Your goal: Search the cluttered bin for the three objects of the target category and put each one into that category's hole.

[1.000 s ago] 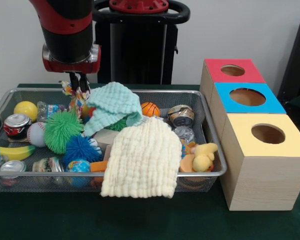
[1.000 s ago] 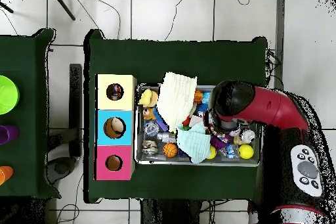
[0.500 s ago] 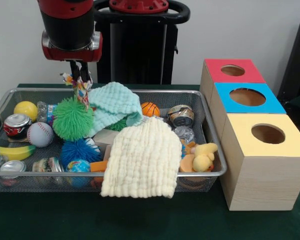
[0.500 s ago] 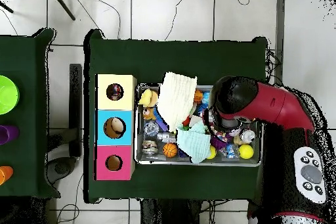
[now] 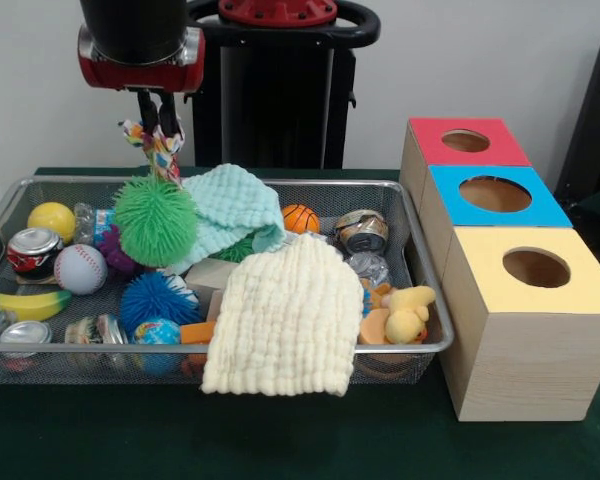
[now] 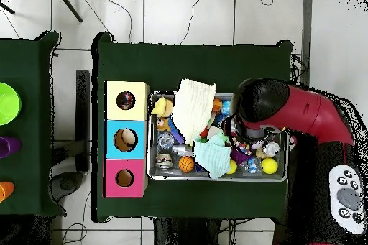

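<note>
Lifted higher than a second ago, the green spiky ball [image 5: 156, 221] now hangs clear of the clutter, dangling from a patterned strip [image 5: 161, 152] that the end effector [image 5: 158, 118] pinches between narrowly closed fingers; the ball itself is not gripped, only its colourful tail, which would explain why it swings below the arm. It is suspended over the far left part of the wire bin [image 5: 428, 300], above a purple spiky ball [image 5: 115, 254] and beside the mint cloth [image 5: 230, 215]. Judging by the lift, this is a carry toward one of the three holes, though which category is the target cannot be told. A blue spiky ball [image 5: 160, 297], a baseball [image 5: 80, 268], a yellow ball [image 5: 52, 219], a small basketball [image 5: 300, 218], cans, a banana [image 5: 25, 305] and a plush duck [image 5: 405, 312] remain in the bin, partly buried under a cream cloth [image 5: 285, 320] that droops over the near rim. Three wooden boxes, topped red [image 5: 465, 142], blue [image 5: 495, 195] and yellow [image 5: 535, 270], stand in a row touching one another just beside the bin. All rests on a dark green table [image 6: 194, 59] over a pale tiled floor [image 6: 187, 12] with loose cables.
</note>
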Robot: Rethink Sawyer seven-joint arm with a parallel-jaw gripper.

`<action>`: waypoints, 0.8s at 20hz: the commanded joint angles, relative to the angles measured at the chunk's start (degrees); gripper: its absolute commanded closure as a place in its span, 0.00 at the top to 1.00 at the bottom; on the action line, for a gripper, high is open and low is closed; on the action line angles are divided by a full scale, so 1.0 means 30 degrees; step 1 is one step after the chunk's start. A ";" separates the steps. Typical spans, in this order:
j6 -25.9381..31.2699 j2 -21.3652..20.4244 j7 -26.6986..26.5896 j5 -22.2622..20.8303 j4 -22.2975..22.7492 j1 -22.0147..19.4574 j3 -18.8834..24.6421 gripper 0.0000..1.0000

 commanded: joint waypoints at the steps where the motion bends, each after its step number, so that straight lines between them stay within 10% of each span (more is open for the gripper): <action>1: 0.2139 -0.0609 0.2031 0.0505 0.0157 0.0088 0.0551 0.00; 16: 0.2307 -0.1157 0.1983 0.0615 0.0564 0.0051 0.0586 0.00</action>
